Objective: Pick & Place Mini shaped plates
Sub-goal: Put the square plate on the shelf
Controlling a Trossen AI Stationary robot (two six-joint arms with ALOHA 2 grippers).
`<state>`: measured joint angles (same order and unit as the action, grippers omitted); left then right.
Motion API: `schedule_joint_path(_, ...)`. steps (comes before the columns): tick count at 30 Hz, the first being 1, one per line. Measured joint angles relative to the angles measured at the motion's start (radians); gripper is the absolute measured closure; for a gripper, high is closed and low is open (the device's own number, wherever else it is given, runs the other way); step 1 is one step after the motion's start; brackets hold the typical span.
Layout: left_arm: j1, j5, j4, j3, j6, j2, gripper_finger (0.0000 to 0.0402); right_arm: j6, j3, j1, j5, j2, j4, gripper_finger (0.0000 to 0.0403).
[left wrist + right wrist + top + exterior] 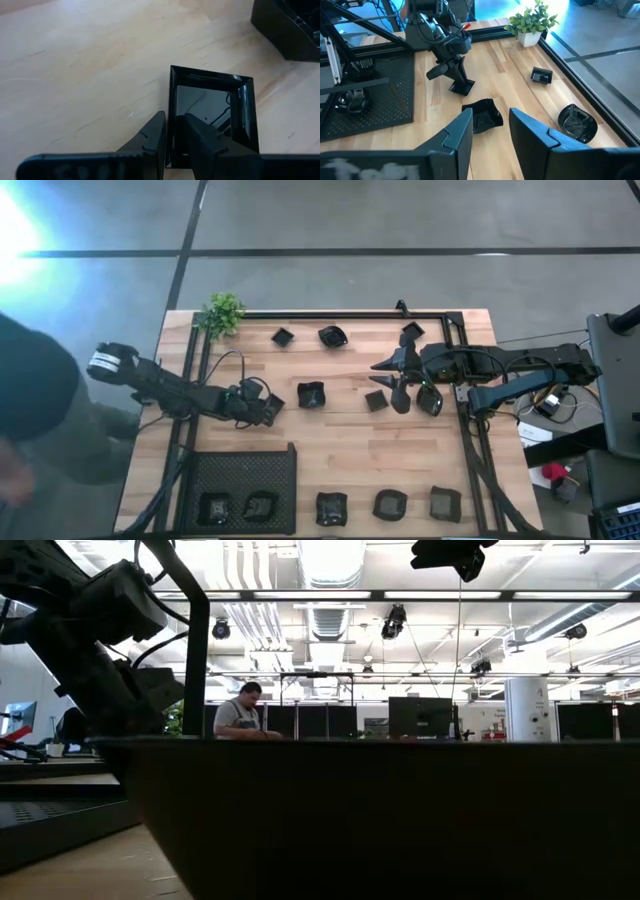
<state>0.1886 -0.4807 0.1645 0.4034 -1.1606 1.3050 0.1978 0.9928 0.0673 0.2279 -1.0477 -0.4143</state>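
Note:
Small glossy black plates lie scattered on the wooden table. My left gripper (262, 408) reaches down onto a square plate (212, 107) left of centre, which rests flat on the table. It is closing, one finger (155, 137) outside the plate's near rim and the other (200, 137) inside. My right gripper (400, 385) hangs open and empty above the table's right half. Ahead of it lies a wavy plate (482, 117). Two plates (213, 507) (260, 505) sit in the mesh tray (245, 465). My left gripper comes slanting down from the table's left and straddles the square plate's near rim (171, 115), one finger inside the plate and one outside. Whether the fingers touch the rim I cannot tell. The plate lies on the table.
More plates lie along the far side (282, 336) (332, 335) (411, 332) and the near edge (331, 507) (390, 504) (445, 503). A green plant (222, 313) stands at the far left corner. A black frame (460, 360) borders the table. A person sits in the room behind.

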Motion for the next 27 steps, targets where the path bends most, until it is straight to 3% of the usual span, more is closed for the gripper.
schedule_joint_path(6,0.000,0.002,-0.005,0.001,-0.004,0.004,0.0393,0.000,0.000,0.000,0.000,0.000,0.000,0.0280)
schedule_joint_path(21,0.014,0.056,0.014,0.000,0.043,-0.069,0.0401,0.009,0.000,0.000,0.001,0.000,0.000,0.0280)
schedule_joint_path(27,0.059,0.158,0.048,0.000,0.089,-0.142,0.0401,0.012,0.000,0.000,0.001,0.000,0.000,0.0280)
